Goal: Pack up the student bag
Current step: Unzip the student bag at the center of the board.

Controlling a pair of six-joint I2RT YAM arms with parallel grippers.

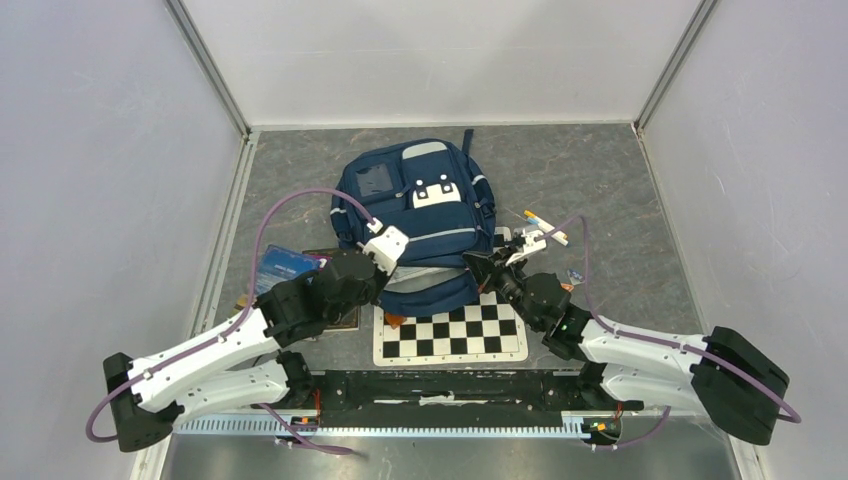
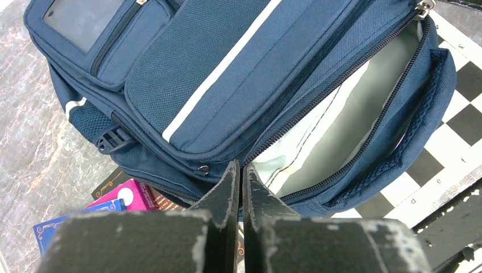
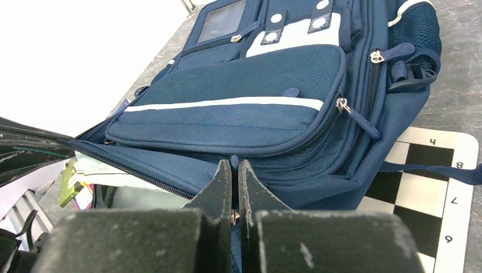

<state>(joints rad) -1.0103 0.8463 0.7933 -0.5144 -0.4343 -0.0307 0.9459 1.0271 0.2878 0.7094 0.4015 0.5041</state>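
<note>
Overhead: the student bag (image 1: 415, 215) lies flat mid-counter, its mouth at six o'clock, overlapping the checkered mat (image 1: 450, 335). Both arms stretch forward and bend inward, forearms low. The left pincer (image 1: 393, 262) is at the mouth's seven o'clock corner and the right pincer (image 1: 487, 266) at its five o'clock corner. Books (image 1: 285, 265) wait at nine o'clock and pens (image 1: 545, 225) at three.

Left wrist: the pincer is pressed together, tips right on the zip edge, with the pale lining gaping at two o'clock. Whether any cloth is nipped between them, I can't make out, because the tips hide it.

Right wrist: the pincer is clamped shut on the zip's pull tab, pitched low along the counter, and the flap rises toward ten o'clock.

Here's the danger: the right hold is only a thin pull tab, so pulling the corners apart too eagerly could slip the tab free and let the mouth sag shut. A lopsided tug could drag the whole bag across the mat. And with both pincers at the mouth, neither is free to fetch the books.
</note>
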